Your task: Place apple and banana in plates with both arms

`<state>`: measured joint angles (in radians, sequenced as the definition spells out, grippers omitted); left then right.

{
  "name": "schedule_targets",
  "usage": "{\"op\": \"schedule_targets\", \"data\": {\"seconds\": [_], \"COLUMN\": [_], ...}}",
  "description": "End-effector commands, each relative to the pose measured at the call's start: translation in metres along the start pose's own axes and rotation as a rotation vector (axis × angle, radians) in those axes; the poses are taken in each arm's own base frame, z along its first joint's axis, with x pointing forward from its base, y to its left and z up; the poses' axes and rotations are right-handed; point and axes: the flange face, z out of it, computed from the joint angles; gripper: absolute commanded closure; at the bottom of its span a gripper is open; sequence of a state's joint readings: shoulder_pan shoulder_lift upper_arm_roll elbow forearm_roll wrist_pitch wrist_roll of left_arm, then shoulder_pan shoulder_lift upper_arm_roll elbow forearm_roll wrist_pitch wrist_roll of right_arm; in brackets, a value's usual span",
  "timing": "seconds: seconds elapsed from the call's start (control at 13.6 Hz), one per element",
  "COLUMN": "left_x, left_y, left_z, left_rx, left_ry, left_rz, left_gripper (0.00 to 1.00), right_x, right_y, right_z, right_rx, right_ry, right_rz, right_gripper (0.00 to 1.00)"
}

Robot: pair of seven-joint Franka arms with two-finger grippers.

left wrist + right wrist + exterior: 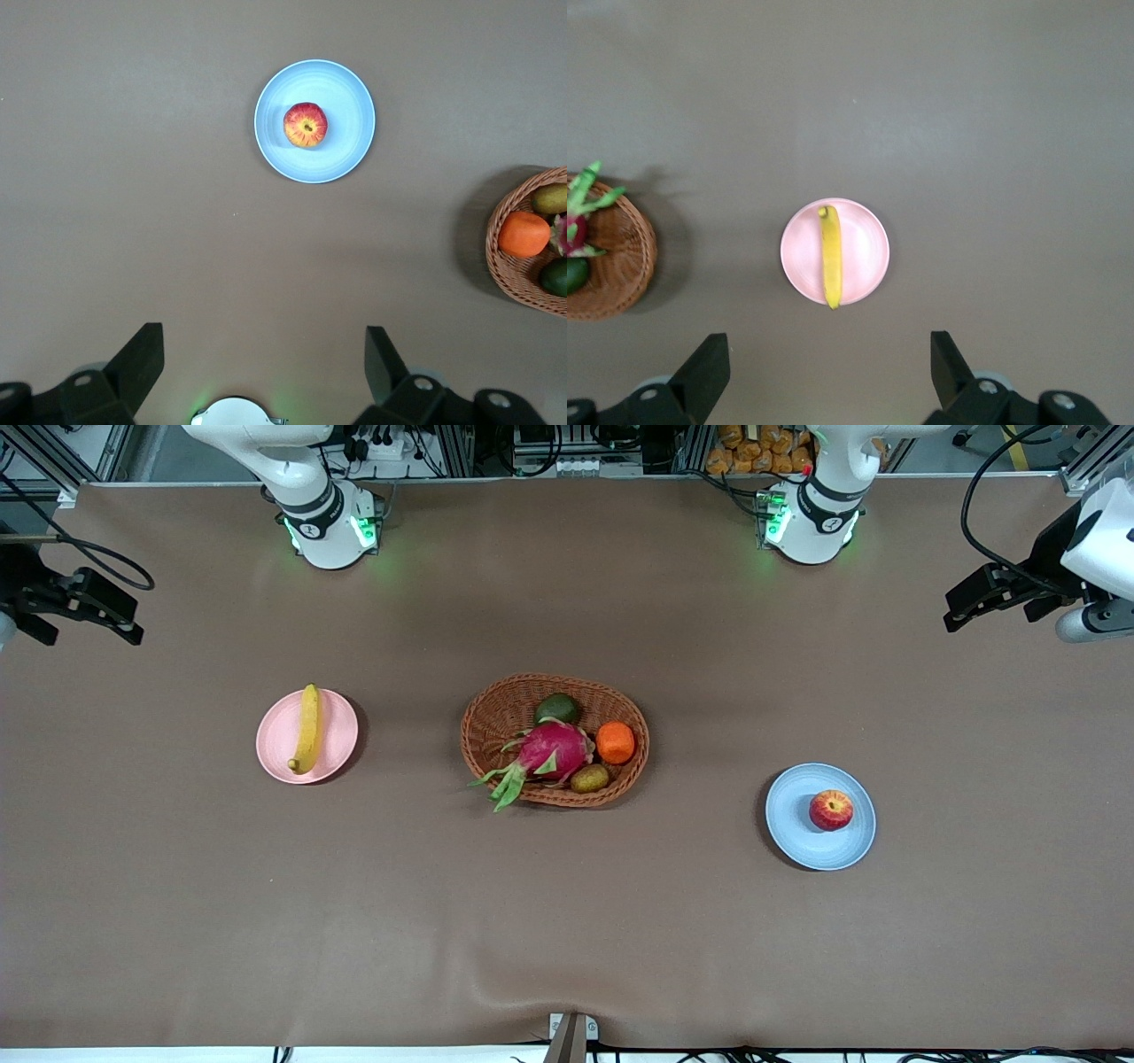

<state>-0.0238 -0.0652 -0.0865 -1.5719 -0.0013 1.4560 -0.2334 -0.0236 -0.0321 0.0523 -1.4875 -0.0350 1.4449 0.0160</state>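
Note:
The red apple [831, 810] lies on the light blue plate [797, 834] toward the left arm's end of the table. It also shows in the left wrist view [306, 124] on that plate [351, 133]. The yellow banana [308, 729] lies on the pale pink plate [338, 737] toward the right arm's end, and shows in the right wrist view [831, 259] on that plate [866, 252]. My left gripper [967, 607] [264, 354] is open, empty and raised over its end of the table. My right gripper [111, 615] [830, 359] is open, empty and raised over its end.
An oval wicker basket [492, 726] stands mid-table between the plates. It holds a magenta dragon fruit [554, 750], an orange [616, 743], a green avocado [558, 708] and a brownish kiwi [589, 779]. Brown cloth covers the table.

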Motion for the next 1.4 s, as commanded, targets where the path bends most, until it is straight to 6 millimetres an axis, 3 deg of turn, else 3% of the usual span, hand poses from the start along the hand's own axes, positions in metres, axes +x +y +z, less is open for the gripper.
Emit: {"op": "schedule_targets", "data": {"seconds": [0.0,0.59,1.32], "left_x": [-0.005,0.001,0.002], "left_y": [0.004,-0.007,-0.007], "left_z": [-0.003,-0.011,-0.01], "left_rx": [-0.021,-0.015,-0.012], "left_ry": [-0.005,0.016,0.014], "left_rz": [0.026,0.12,0.109], "left_gripper": [0.0,0.0,0.0], "right_x": [0.011,0.01,0.009], "right_y": [0.004,-0.002,-0.003], "right_z": [-0.006,-0.005,-0.001], "right_rx": [-0.013,-0.001,-0.001], "right_ry": [-0.025,-0.021,-0.032], "right_rz": [-0.007,-0.018,-0.02], "right_gripper": [0.0,0.0,0.0]}}
